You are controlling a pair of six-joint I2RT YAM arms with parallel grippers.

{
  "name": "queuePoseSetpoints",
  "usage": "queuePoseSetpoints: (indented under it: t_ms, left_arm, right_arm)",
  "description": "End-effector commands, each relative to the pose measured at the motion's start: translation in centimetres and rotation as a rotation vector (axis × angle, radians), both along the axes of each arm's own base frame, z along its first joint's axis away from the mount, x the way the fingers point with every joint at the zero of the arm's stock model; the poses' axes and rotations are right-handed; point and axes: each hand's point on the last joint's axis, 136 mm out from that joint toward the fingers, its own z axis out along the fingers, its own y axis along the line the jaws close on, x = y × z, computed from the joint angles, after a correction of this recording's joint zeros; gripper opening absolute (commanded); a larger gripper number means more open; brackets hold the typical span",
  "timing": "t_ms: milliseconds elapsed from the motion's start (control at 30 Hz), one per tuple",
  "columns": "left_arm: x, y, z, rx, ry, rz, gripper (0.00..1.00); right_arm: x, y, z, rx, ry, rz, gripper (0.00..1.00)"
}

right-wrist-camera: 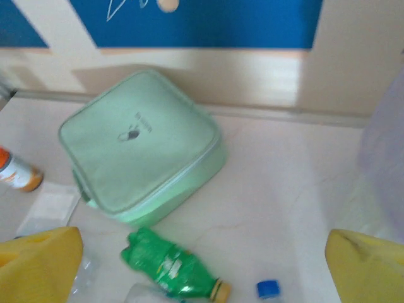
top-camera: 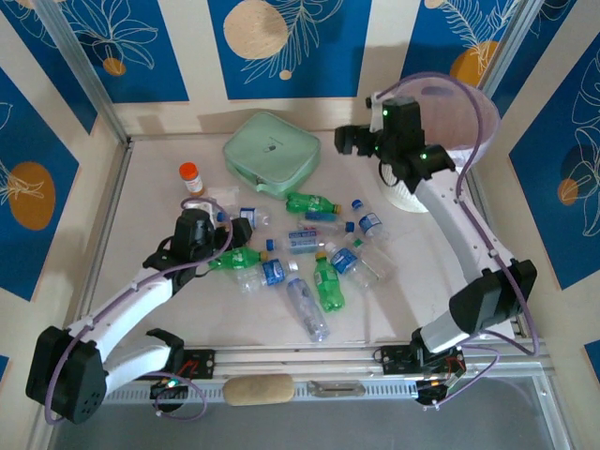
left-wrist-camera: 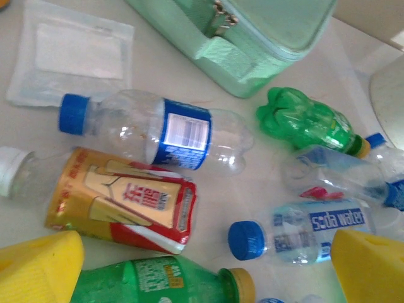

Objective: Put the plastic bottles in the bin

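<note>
Several plastic bottles (top-camera: 307, 307) lie scattered mid-table, clear and green. My left gripper (top-camera: 236, 234) hovers low over their left side, open. In the left wrist view, the left gripper (left-wrist-camera: 202, 278) frames a green bottle with a yellow cap (left-wrist-camera: 158, 281) and a blue-capped soda water bottle (left-wrist-camera: 303, 230), touching neither. A clear blue-labelled bottle (left-wrist-camera: 183, 132) lies beyond them. My right gripper (top-camera: 347, 142) is raised at the back, just left of the bin (top-camera: 441, 103), open and empty. The right gripper (right-wrist-camera: 202, 271) looks down on a crumpled green bottle (right-wrist-camera: 170, 265). The bin's lilac bag (right-wrist-camera: 386, 145) shows at the right edge.
A mint-green zip pouch (top-camera: 270, 150) lies at the back centre, an orange-capped pill bottle (top-camera: 191, 176) to its left. A red-and-gold labelled bottle (left-wrist-camera: 120, 202) and a flat clear packet (left-wrist-camera: 69, 57) lie near my left gripper. Frame posts bound the table's sides.
</note>
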Motion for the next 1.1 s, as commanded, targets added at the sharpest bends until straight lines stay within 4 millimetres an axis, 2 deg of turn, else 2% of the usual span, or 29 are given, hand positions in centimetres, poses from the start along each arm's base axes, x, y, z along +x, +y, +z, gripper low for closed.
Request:
queuePoseSetpoints:
  t_ms: [0,100,200,367,533,667,900,1067]
  left_arm:
    - [0.7,-1.8,2.1,-0.03,-0.056,-0.107,1.0]
    - [1.0,-2.8,2.2,-0.051,-0.052,-0.146,1.0]
    - [1.5,-3.8,2.2,-0.073,-0.039,-0.181,1.0]
    - [2.2,-5.5,1.8,-0.131,-0.021,-0.219,1.0]
    - [2.4,-7.6,1.7,-0.18,0.012,-0.288,1.0]
    - [2.0,-8.5,1.3,-0.173,0.036,-0.327,1.0]
    - [1.7,-8.6,0.4,-0.153,0.06,-0.331,1.0]
    - [1.6,-9.0,0.4,-0.154,0.065,-0.339,1.0]
  right_arm:
    - [-2.6,2.2,-1.9,0.083,0.055,0.056,0.99]
    - [-5.2,3.2,-5.0,0.076,0.163,0.09,0.99]
    - [-7.5,3.0,-8.2,0.032,0.294,0.092,0.99]
    - [-9.4,0.1,-12.6,-0.063,0.462,0.007,0.98]
    - [-8.6,-3.1,-15.6,-0.106,0.55,-0.112,0.92]
    - [-7.4,-5.2,-17.1,-0.147,0.588,-0.186,0.91]
    - [-6.5,-7.1,-20.0,-0.203,0.648,-0.21,0.9]
    - [-6.2,-7.2,-22.4,-0.215,0.704,-0.189,0.88]
